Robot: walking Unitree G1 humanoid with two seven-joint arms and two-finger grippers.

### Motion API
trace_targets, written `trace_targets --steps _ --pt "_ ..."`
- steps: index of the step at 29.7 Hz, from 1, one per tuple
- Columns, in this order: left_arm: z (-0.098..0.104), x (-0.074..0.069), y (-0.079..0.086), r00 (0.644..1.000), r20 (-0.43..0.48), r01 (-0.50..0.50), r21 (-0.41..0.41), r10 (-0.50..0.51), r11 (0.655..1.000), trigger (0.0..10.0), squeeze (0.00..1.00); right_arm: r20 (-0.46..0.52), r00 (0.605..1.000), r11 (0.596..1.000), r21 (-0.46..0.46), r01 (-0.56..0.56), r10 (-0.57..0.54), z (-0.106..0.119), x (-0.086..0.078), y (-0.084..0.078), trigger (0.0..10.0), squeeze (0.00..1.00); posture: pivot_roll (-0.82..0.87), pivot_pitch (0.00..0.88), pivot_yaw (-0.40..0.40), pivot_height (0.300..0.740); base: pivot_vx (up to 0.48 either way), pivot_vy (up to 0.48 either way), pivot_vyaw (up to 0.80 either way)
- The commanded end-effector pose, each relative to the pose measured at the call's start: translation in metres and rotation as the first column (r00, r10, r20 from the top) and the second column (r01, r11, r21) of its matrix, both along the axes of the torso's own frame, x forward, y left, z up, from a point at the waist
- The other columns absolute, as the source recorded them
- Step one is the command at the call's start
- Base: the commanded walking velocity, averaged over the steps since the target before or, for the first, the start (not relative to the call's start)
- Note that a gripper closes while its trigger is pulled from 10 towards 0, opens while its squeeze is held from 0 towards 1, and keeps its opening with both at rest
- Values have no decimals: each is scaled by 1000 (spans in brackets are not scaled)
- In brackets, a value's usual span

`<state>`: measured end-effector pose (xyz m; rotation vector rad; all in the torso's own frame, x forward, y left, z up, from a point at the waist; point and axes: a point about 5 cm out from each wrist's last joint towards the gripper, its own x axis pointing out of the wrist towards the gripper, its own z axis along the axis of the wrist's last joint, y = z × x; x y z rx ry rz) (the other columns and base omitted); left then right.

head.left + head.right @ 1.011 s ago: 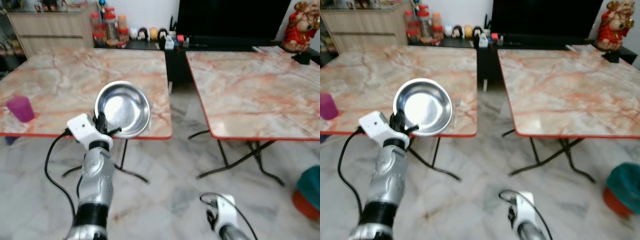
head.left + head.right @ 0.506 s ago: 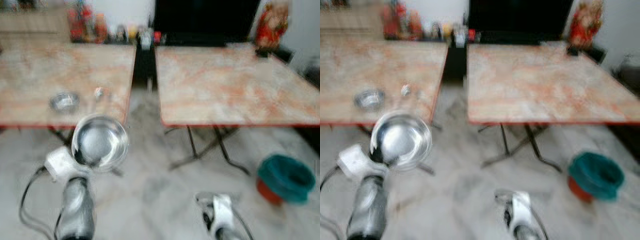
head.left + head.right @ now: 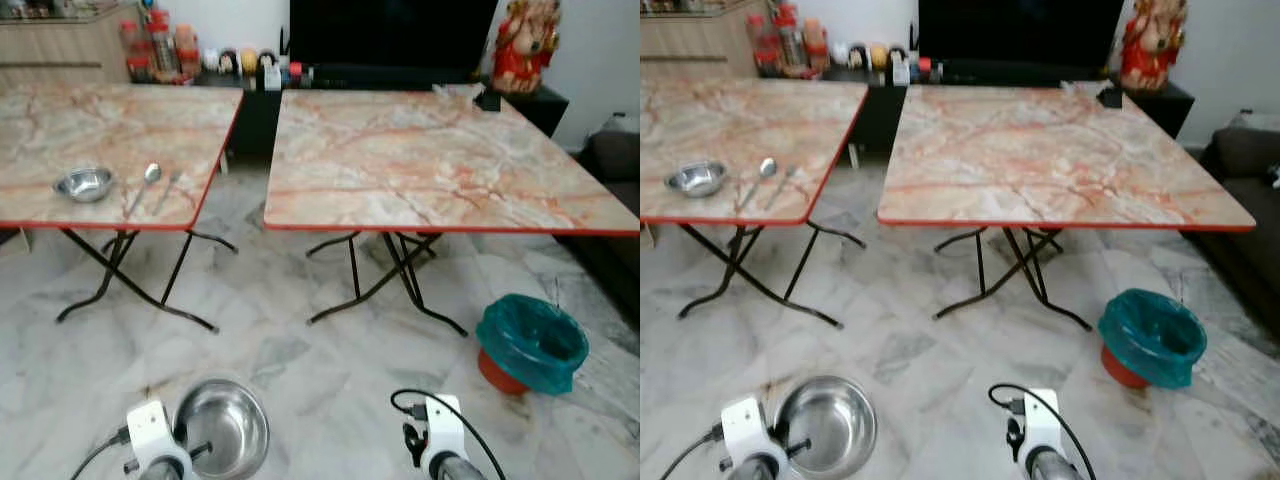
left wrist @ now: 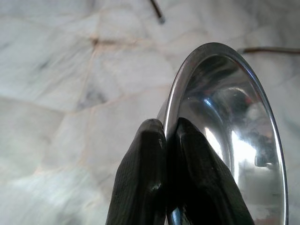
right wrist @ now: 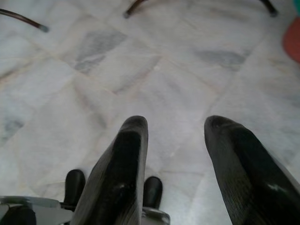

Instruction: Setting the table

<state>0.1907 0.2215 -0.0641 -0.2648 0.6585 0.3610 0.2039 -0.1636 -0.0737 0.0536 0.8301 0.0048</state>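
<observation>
Two marble-topped folding tables [image 3: 420,160] stand side by side, and the left one carries one small steel bowl [image 3: 84,184] with one spoon [image 3: 146,182] and one fork [image 3: 168,187] beside it. One bigger steel bowl [image 3: 222,429] is low over the floor, its rim pinched between the left gripper [image 4: 165,136] fingers. The right gripper [image 5: 176,136] hangs with fingers apart; one teal-lined bin [image 3: 530,343] stands by the right table.
</observation>
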Motion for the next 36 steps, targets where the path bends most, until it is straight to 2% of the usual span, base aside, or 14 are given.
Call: trace_targets --steps 1,3,8,16,19,29,32,34,35,36 --pt "-1 1 2 999 -23 39 20 -39 999 10000 0 10 1000 1000 2 2 -2 2 3 1 10000 0 88 0 -12 740 480 0 0" --pt "-7 -8 1 996 -78 49 21 -47 999 10000 0 7 1000 1000 1 1 -1 1 3 1 10000 0 82 0 -9 740 480 0 0" --pt "-14 -18 0 992 -125 34 13 -32 999 10000 0 4 1000 1000 6 16 -16 1 1 0 10000 0 79 0 -8 740 480 0 0" --pt "-14 -16 -3 992 -119 37 13 -35 999 10000 0 10 1000 1000 -9 1 -1 1 2 0 10000 0 69 0 -4 740 480 0 0" --pt "-13 -15 -2 993 -114 34 15 -32 999 10000 0 13 1000 1000 9 27 -27 1 2 0 10000 0 66 0 1 740 480 0 0" --pt "-16 -20 -1 991 -134 19 19 -16 1000 10000 0 0 999 999 0 36 -36 -1 -2 -4 10000 0 77 0 -5 740 406 0 0" --pt "-17 -23 -1 992 -123 -33 -12 32 999 10000 0 1 999 999 -3 38 -38 0 -1 -6 10000 0 76 0 -10 740 0 0 0" --pt "-18 -25 1 986 -102 -138 -90 129 986 10000 0 4 999 999 -4 38 -38 1 1 -6 10000 0 75 0 -13 740 0 0 0" --pt "-18 -25 1 986 -102 -138 -90 129 986 10000 0 4 999 999 -4 38 -38 1 1 -6 10000 0 75 0 -13 740 0 0 0" --pt "-18 -26 3 977 -88 -203 -136 192 970 10000 0 5 999 999 -4 38 -38 1 1 -7 10000 0 74 0 -16 740 0 0 0"
